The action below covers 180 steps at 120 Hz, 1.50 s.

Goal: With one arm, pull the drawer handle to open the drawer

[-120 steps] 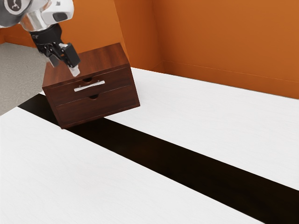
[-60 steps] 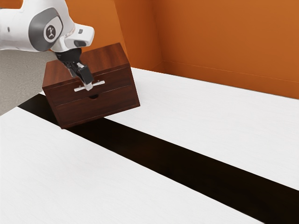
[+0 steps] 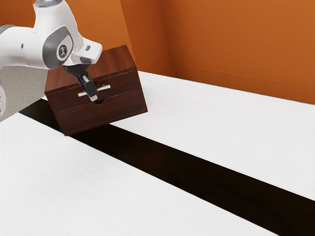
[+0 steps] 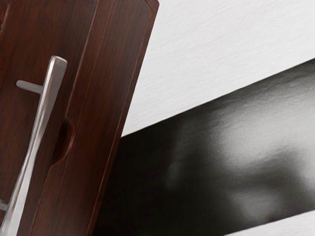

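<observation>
Looking closely along a silver bar handle (image 4: 37,142), standing off a dark wooden drawer front (image 4: 106,88) on a short post (image 4: 28,86). Catching a rounded notch (image 4: 64,140), possibly a finger cutout, just beside the bar. Taking in, beyond the wood's edge, a white tabletop (image 4: 211,49) and a glossy black strip (image 4: 211,172) crossing it.

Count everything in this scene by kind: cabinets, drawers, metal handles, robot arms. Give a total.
Cabinets: 1
Drawers: 2, the upper drawer and the lower drawer
Metal handles: 1
Robot arms: 1
Total: 5
</observation>
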Motion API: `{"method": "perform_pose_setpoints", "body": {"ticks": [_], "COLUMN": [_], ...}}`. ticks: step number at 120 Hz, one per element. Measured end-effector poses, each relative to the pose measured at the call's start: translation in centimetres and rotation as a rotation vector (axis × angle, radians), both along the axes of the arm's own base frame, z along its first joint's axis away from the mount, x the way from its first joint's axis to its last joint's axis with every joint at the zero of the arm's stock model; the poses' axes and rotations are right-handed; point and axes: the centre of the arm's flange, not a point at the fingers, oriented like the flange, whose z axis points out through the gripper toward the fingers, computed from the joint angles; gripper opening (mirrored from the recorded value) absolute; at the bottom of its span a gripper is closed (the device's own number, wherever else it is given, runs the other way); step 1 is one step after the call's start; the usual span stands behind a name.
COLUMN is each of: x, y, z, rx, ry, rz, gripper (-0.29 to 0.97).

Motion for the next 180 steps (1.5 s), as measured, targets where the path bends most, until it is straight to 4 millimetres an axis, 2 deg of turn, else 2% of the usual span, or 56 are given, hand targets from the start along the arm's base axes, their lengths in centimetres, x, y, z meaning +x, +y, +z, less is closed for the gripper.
{"method": "perform_pose_setpoints", "body": {"ticks": [18,35,53,109,140,180], "x": [0.9,0.9,1.2,2.5,2.9,3.6], "y": [0.4,2.2,2.8,3.9,3.9,4.1], "z": [-1.0,-1.8,-2.5,-4.1,-4.4,-6.1], "rx": [0.032,0.046,0.058,0.098,0.109,0.108], "ry": [-0.006,-0.009,-0.011,-0.043,-0.056,-0.040], "rz": [-0.039,-0.041,-0.058,-0.101,-0.118,-0.130], "gripper": [0.68,0.66,0.63,0.54,0.53,0.52]}}
